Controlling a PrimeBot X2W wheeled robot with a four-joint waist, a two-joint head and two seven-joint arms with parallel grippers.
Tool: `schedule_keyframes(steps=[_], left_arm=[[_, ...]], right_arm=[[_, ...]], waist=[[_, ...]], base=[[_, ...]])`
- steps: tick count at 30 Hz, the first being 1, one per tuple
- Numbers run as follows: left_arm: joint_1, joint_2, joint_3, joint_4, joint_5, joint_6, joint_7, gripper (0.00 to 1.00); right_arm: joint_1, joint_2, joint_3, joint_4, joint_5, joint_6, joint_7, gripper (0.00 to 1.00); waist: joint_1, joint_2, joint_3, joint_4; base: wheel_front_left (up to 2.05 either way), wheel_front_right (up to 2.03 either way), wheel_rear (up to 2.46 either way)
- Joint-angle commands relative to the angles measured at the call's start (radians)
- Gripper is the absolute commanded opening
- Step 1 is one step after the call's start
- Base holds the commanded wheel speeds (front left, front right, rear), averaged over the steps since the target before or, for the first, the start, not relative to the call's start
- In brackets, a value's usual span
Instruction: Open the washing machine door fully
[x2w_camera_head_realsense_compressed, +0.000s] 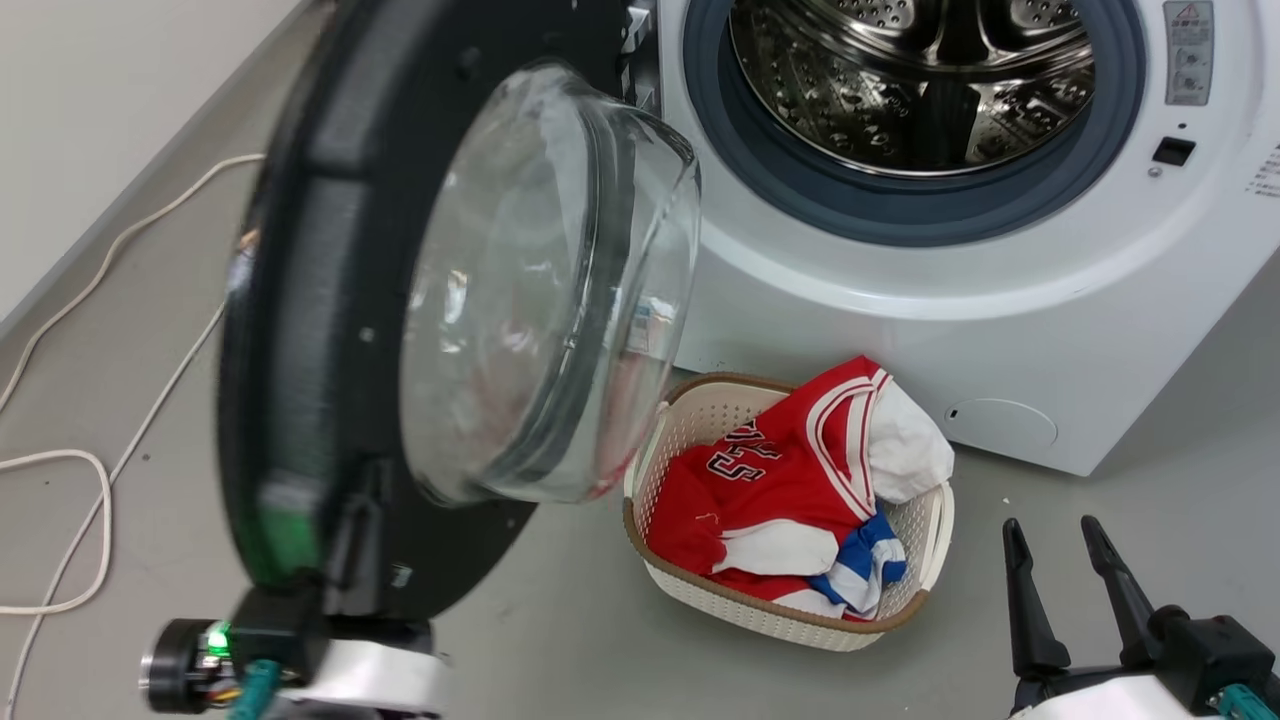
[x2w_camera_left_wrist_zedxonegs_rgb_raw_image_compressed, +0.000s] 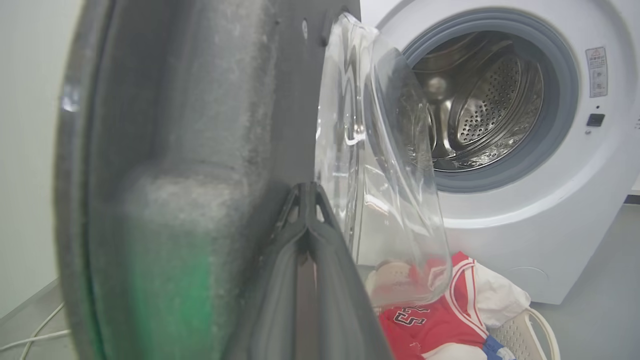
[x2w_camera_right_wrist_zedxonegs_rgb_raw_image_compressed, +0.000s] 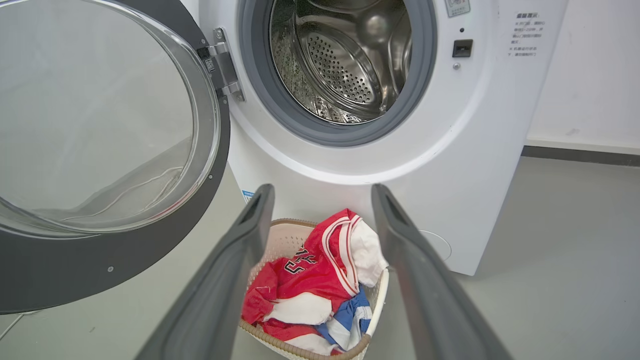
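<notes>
the washing machine door stands swung out from the washing machine on its hinge, at the left side of the bare drum opening. its inner face and glass bowl are turned towards the laundry basket on the floor.

the left gripper has its fingers closed together, tips meeting, nothing visible between them. it lies against the black inner ring low on the door, beside the bowl. firm contact cannot be confirmed. the right gripper is spread wide and empty, well apart from the door, above the floor near the basket.

handling, by judgement:
- the door is rigid and likely fairly heavy. it travels only on the hinge arc, so force must follow that arc.
- the ring looks smooth, so closed fingertips may slide on it.
- the bowl is curved, slick glass. do not push or grip there.
- best contact is the flat black ring near the free edge, far from the hinge, where leverage is greatest.
- the lower edge hangs near the basket rim.
</notes>
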Motion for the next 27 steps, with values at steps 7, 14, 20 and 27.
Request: schedule_keyframes(steps=[7, 14, 20, 27], left_arm=[[-0.053, 0.028, 0.167, 0.023, -0.011, -0.006, 0.003, 0.0], [-0.124, 0.029, 0.294, 0.064, -0.008, -0.028, 0.003, 0.0], [-0.186, 0.04, 0.397, 0.152, -0.021, -0.067, 0.003, 0.0], [-0.254, 0.045, 0.494, 0.235, -0.012, -0.096, 0.003, 0.0]], right_arm=[[-0.039, 0.002, -0.003, -0.011, -0.03, 0.0, -0.002, 1.0], [-0.072, 0.002, -0.004, -0.018, -0.064, 0.0, -0.002, 1.0], [-0.104, 0.002, -0.005, -0.02, -0.085, 0.0, -0.002, 1.0], [-0.123, 0.002, -0.005, -0.02, -0.096, 0.0, -0.002, 1.0]], waist=[[0.0, 0.0, 0.052, 0.005], [0.0, 0.0, 0.117, -0.011], [0.0, 0.0, 0.164, -0.034], [0.0, 0.0, 0.195, -0.055]], base=[[0.0, 0.0, 0.0], [0.0, 0.0, 0.0], [0.0, 0.0, 0.0], [0.0, 0.0, 0.0]])
